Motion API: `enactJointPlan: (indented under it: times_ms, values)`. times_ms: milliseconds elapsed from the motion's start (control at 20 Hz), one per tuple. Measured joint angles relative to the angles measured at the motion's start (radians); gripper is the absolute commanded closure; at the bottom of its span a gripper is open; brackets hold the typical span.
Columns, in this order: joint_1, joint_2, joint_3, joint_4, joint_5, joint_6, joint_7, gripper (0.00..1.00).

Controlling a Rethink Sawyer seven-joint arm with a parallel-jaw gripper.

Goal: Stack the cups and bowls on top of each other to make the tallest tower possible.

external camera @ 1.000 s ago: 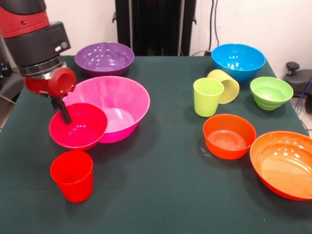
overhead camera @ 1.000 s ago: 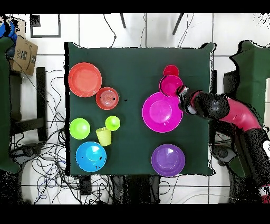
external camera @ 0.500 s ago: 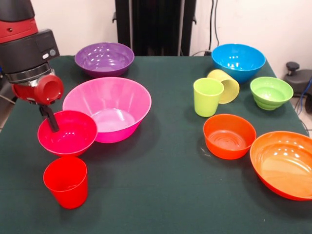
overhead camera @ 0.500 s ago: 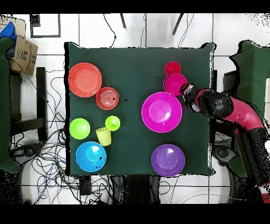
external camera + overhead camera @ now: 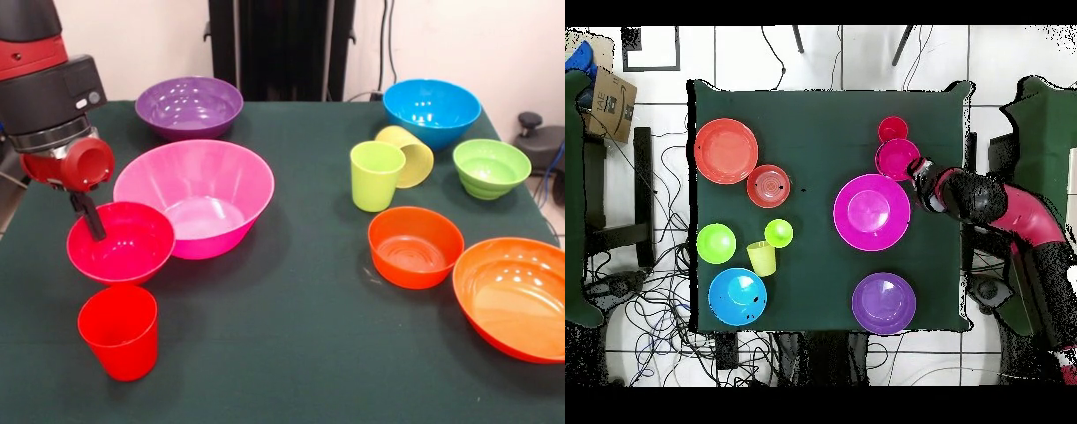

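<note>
Dark green cloth covers the table [image 5: 300, 353], and nothing on it is stacked yet. Taking the front view as a clock face, the small magenta bowl [image 5: 124, 246] sits at about 9 o'clock, its rim touching the large pink bowl [image 5: 199, 196] at its 2 o'clock and the red cup [image 5: 118, 330] close at its 6 o'clock. The gripper [image 5: 88, 216] reaches over the magenta bowl's rim on the 9 o'clock side, one dark finger dipping inside; whether it pinches the wall I cannot tell.

The purple bowl [image 5: 188, 104] stands at 11 o'clock. The blue bowl [image 5: 432, 110], the tipped pale yellow cup [image 5: 408, 153], the lime cup [image 5: 376, 175] and the ribbed green bowl [image 5: 491, 166] cluster at 2 o'clock, with the small orange bowl [image 5: 415, 246] and the large orange bowl [image 5: 516, 297] at 4 o'clock.

A rim hold this far off-centre probably lets the glossy bowl tilt or slip when raised. Dragging it could shove the pink bowl or topple the red cup.
</note>
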Motion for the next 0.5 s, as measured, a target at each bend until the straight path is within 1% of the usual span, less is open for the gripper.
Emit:
enactJointPlan:
  times_ms: [300, 500]
  values:
    - [-0.007, -0.030, 0.002, 0.013, -0.001, 0.000, 0.000, 1.00]
    - [-0.020, -0.076, 0.004, 0.034, 0.000, 0.000, 0.000, 1.00]
